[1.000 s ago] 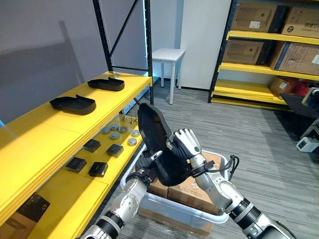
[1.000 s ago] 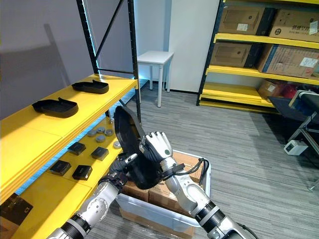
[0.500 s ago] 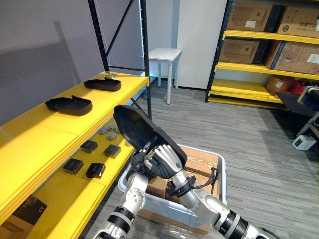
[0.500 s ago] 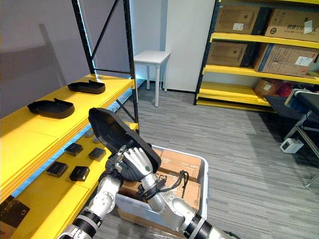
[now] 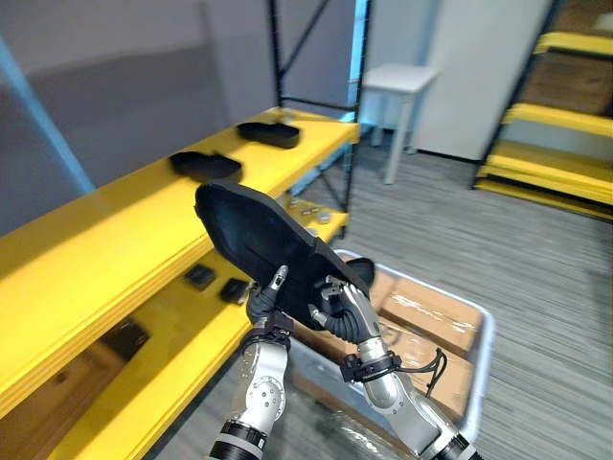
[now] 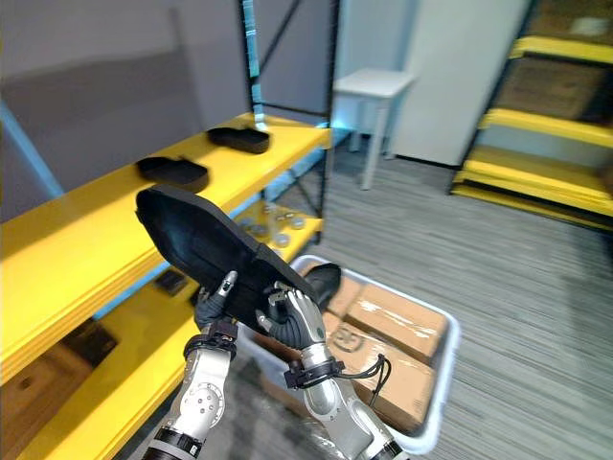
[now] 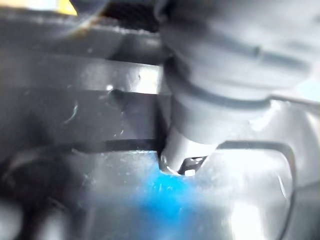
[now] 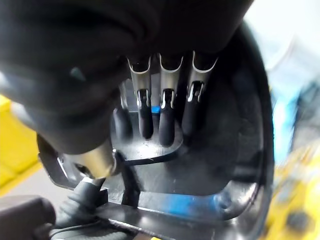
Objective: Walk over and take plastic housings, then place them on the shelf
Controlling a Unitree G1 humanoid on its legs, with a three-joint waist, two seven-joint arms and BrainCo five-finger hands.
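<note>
Two hands hold one black plastic housing [image 5: 263, 244] in the air, tilted, far end raised, beside the shelf's front edge. L hand [image 5: 263, 305] pinches its near edge: thumb on top, fingers beneath. R hand [image 5: 343, 311] clasps it from below, fingers [image 8: 167, 120] pressed into the hollow inner side. Beneath: white bin [image 5: 484, 355] w/ cardboard boxes [image 5: 421, 311], on grey carpet [image 5: 536, 240]. Robot's left: yellow shelf [image 5: 105, 230]. Lower level: small black parts [image 5: 200, 277], grey discs [image 5: 305, 208]. Top level: nearer shelved housing [image 5: 205, 165] and farther shelved housing [image 5: 268, 133], close together. Far end: white table [image 5: 402, 79], grey wall [image 5: 124, 77], second yellow rack [image 5: 565, 105].
</note>
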